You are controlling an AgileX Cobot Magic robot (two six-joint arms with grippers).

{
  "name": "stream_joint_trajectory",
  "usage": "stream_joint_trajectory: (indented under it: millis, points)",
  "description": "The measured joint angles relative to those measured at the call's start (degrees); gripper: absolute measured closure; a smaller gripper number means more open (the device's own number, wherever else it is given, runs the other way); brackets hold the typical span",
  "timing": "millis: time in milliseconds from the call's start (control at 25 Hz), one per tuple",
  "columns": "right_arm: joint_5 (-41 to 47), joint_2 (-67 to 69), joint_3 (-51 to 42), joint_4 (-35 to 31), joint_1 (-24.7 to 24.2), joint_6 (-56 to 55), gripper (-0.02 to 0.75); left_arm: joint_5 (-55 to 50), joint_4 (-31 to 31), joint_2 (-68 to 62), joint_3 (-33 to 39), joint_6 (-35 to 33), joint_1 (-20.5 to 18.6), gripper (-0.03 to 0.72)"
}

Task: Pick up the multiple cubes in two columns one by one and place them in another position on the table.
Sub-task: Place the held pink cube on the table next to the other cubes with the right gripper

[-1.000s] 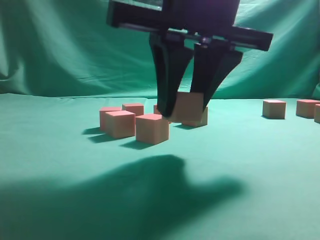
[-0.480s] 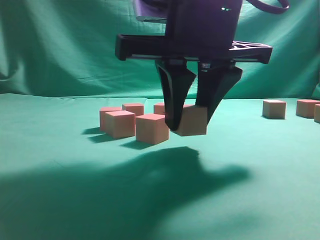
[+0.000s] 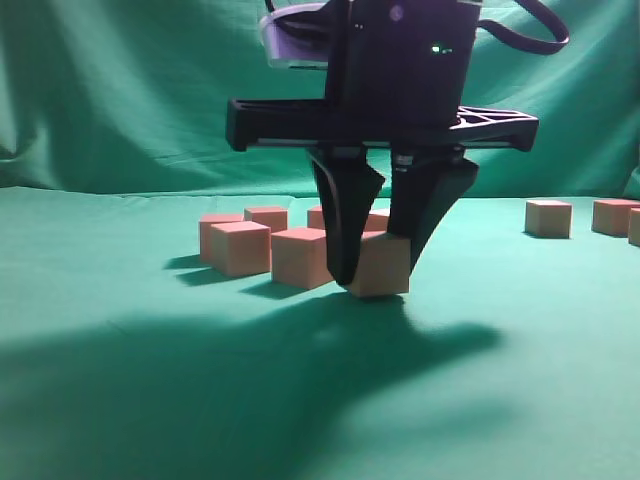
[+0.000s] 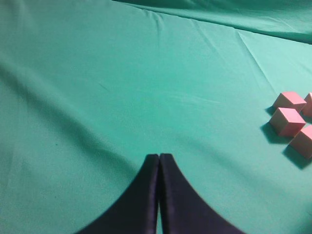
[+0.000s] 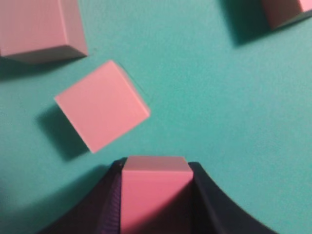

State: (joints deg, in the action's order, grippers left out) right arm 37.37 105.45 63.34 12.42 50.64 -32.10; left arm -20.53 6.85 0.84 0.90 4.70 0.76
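From the exterior view, the right end effector is hanging low over the green bench, its two black fingers closing on either side of a held cube, whose bottom edge is sitting at or just above the cloth; I cannot tell whether it is touching. Just to the left, a cluster of loose cubes is resting on the bench, the nearest one just beside the held cube, with others behind it in a rough double row. Well apart on the right, three more far cubes are lying near the foot of the draped green backdrop; the outermost one is being cut off by the picture's edge. In the left wrist view, the left end effector is hovering over bare cloth with its dark fingertips pressing together and gripping nothing, while four cubes are showing at the right edge. In the right wrist view, the right end effector is pinching the held cube snugly between its pads, with a tilted cube lying on the bench just beyond it and two more cubes peeking in at the upper corners. I am seeing no box, tray or other container anywhere; every cube other than the held one is lying directly on the bench.
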Motion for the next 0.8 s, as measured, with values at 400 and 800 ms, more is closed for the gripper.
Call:
stream_joint_trajectory:
  millis: [400,800]
  points:
    - [0.1,0.1,0.0,0.1,0.0,-0.1,0.479,0.0,0.0,0.0,0.0,0.0,0.0,0.688]
    - [5.7,0.1,3.3,0.1,0.0,0.2,0.170,0.0,0.0,0.0,0.0,0.0,0.0,0.688]
